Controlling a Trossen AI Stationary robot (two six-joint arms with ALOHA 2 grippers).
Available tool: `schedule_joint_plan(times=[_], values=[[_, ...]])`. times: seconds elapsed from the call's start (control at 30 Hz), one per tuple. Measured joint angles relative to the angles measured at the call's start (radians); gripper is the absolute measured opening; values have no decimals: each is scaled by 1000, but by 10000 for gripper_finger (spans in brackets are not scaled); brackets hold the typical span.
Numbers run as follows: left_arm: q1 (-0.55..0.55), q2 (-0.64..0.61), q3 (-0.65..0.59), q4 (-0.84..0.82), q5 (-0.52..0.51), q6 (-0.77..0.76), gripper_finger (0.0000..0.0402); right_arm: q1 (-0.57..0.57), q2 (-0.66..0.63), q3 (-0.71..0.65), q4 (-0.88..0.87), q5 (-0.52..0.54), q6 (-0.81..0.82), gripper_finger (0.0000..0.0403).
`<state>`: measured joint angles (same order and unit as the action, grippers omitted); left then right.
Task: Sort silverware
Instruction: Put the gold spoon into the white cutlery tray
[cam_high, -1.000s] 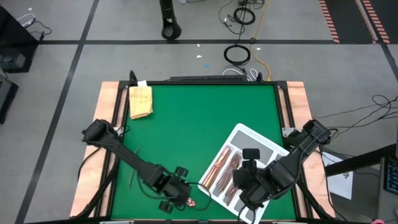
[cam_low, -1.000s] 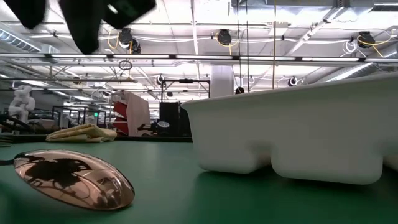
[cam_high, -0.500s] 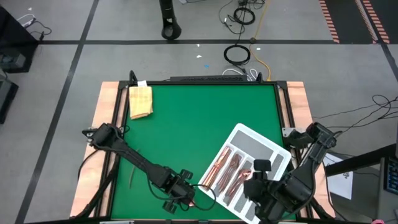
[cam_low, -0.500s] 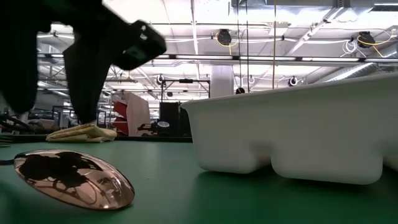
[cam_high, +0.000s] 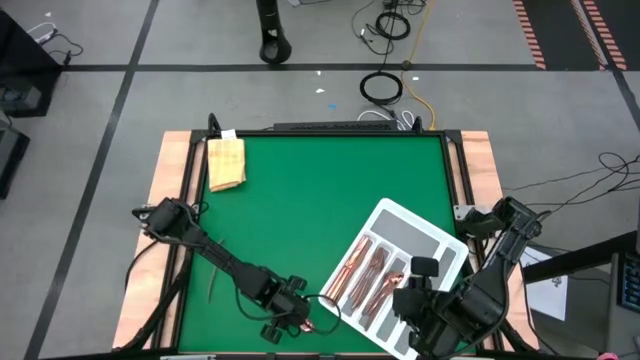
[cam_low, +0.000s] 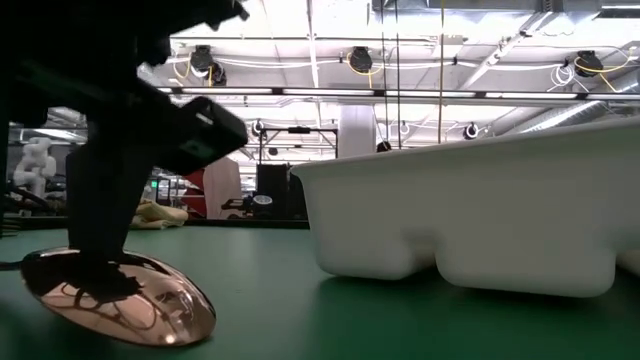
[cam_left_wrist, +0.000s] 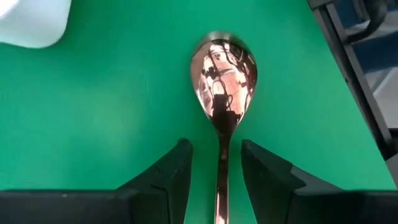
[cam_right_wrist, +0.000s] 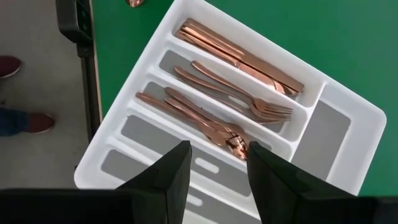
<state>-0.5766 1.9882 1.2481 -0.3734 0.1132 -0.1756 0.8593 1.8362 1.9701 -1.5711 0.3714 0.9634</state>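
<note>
You are lowering the open left claw (cam_left_wrist: 216, 165) astride the spoon (cam_left_wrist: 222, 70) handle; stiff, slick metal, so pinch the neck. The right claw (cam_right_wrist: 216, 163) is hanging open.

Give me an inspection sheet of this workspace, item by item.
Surface: green table, wood-edged.
Job's things: copper spoon lying loose on the table; more silverware lies in three slots of the white tray.
Clutter: folded yellow cloth at the far left corner.
Hands: left hand open, fingers straddling the spoon's handle; right hand open above the tray.
Cables: coils and loose leads on the floor beyond the table.
Surroundings: grey floor, black tape lines; a person's red shoes beside the table.
</note>
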Motion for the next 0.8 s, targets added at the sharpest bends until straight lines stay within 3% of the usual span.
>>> schedule_joint_plan(times=[0.17, 0.33, 0.57, 0.8], values=[[-1, -4, -39, 43, -36, -52, 126, 0, 0, 0, 0, 0, 27, 146], [3, -3, -42, 53, -52, -54, 19, 0, 0, 0, 0, -3, 59, 146], [22, -52, -47, 35, -4, -97, 7, 2, 0, 0, 0, -5, 102, 146], [81, -240, -46, 33, 1, -184, 2, 43, -2, 0, 0, 15, 173, 145]])
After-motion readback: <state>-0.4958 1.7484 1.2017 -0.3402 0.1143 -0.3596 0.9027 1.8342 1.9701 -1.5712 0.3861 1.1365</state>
